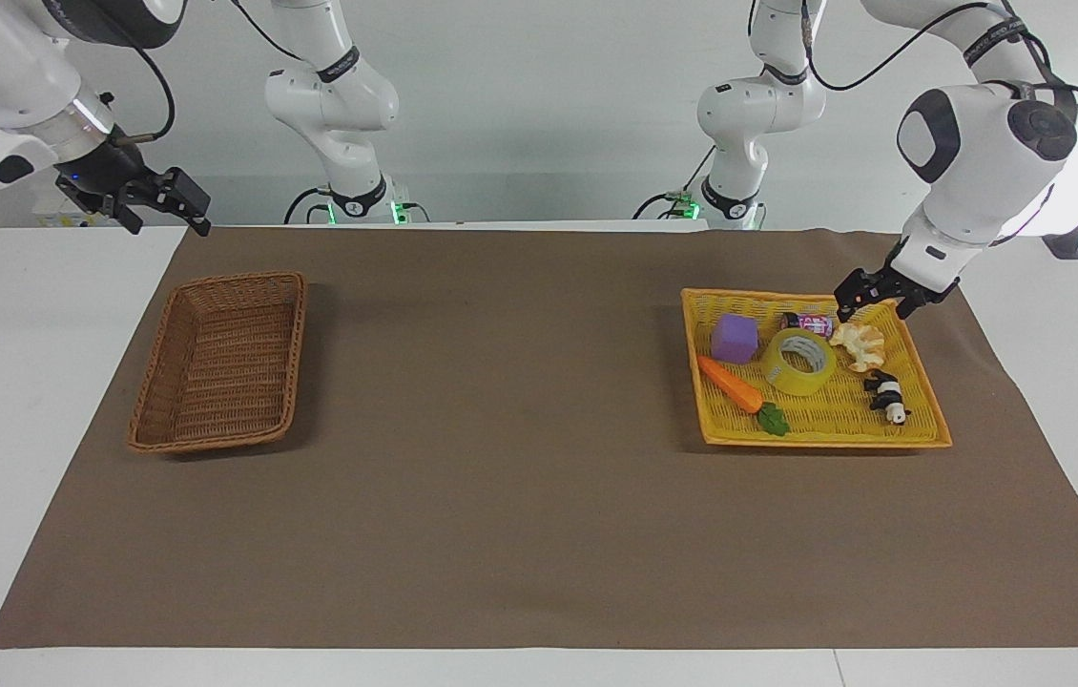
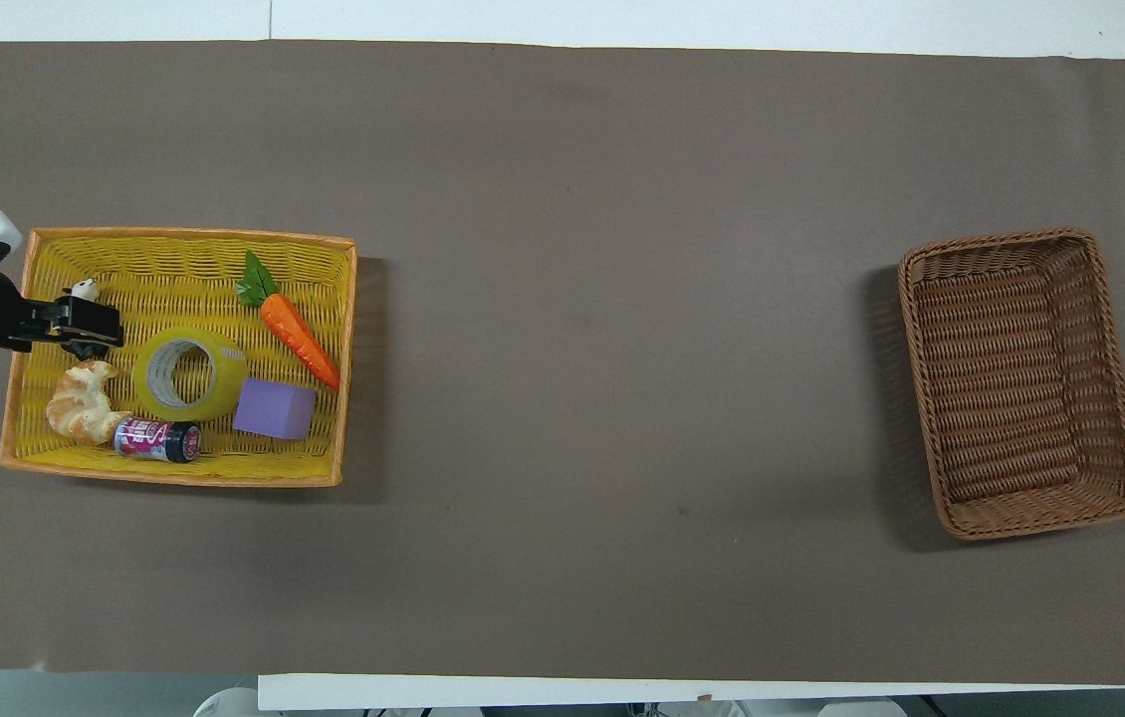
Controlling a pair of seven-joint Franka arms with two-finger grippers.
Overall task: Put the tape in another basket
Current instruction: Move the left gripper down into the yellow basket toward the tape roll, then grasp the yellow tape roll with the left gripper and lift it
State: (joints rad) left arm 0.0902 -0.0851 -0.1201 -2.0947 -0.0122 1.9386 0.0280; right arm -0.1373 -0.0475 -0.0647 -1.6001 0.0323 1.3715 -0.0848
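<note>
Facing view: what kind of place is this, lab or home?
Most likely a robot manipulation lab: two fixed white arms at one table, a brown mat as workspace, and staged props in a yellow basket, including a toy carrot and tape.

small can [image 2: 156, 439] label – print unreadable, no legible text

A robotics lab: two white arms [image 1: 968, 143] on bases stand at a white table [image 1: 24, 382] covered with a brown mat [image 1: 501, 477], cables trailing, against a bare grey wall [image 1: 549, 95].
</note>
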